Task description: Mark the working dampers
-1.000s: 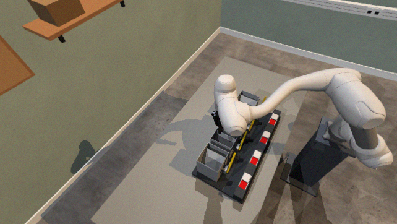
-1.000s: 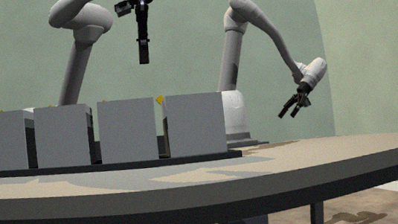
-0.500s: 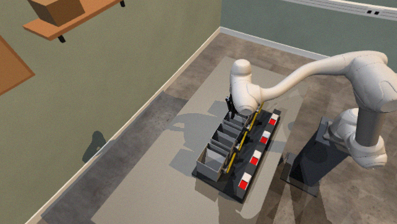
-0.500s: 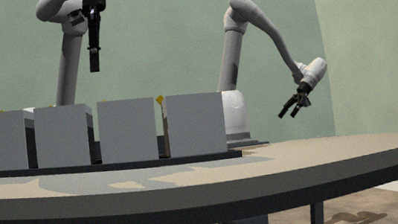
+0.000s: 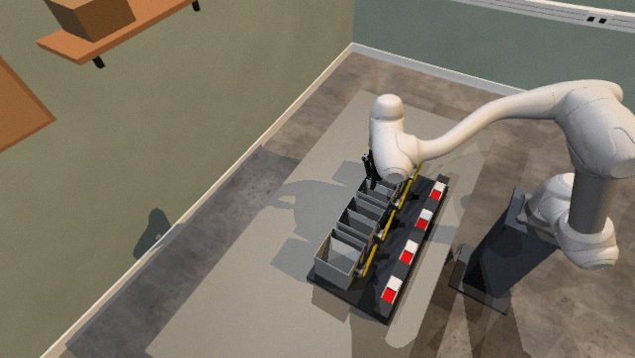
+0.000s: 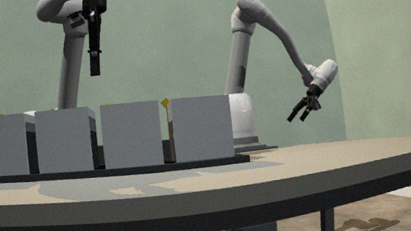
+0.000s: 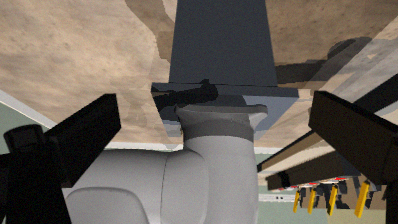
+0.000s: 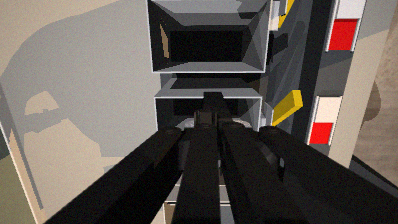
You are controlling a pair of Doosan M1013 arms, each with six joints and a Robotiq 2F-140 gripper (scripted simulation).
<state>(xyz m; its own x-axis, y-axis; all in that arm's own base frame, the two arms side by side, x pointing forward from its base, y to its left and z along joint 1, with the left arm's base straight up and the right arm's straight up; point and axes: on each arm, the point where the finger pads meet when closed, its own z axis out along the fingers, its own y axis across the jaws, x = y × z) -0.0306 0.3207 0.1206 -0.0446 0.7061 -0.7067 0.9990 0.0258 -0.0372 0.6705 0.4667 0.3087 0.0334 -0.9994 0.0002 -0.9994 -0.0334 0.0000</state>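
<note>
Four grey open-topped dampers stand in a row on a dark base [image 5: 368, 305] [image 6: 118, 171]; the nearest damper [image 5: 332, 273] is at the row's front end in the top view. Each has a yellow lever [image 5: 369, 259] [image 8: 289, 108] on its slider side. The four status sliders show red [image 5: 389, 296], red [image 5: 407, 256], red [image 5: 421, 223] and red [image 5: 435, 194], each beside a white cover. My right gripper [image 6: 95, 72] [image 8: 212, 106] is shut and empty, pointing down above the dampers' tops. My left gripper [image 6: 296, 120] [image 7: 214, 109] is open and empty, away from the row.
The base stands on a table [image 6: 348, 156]. The left arm's white links [image 7: 220, 160] and the pedestal [image 7: 222, 40] fill the middle of the left wrist view. The right arm [image 5: 495, 111] reaches over the row. A wall shelf [image 5: 148, 17] holds a box [image 5: 106, 20].
</note>
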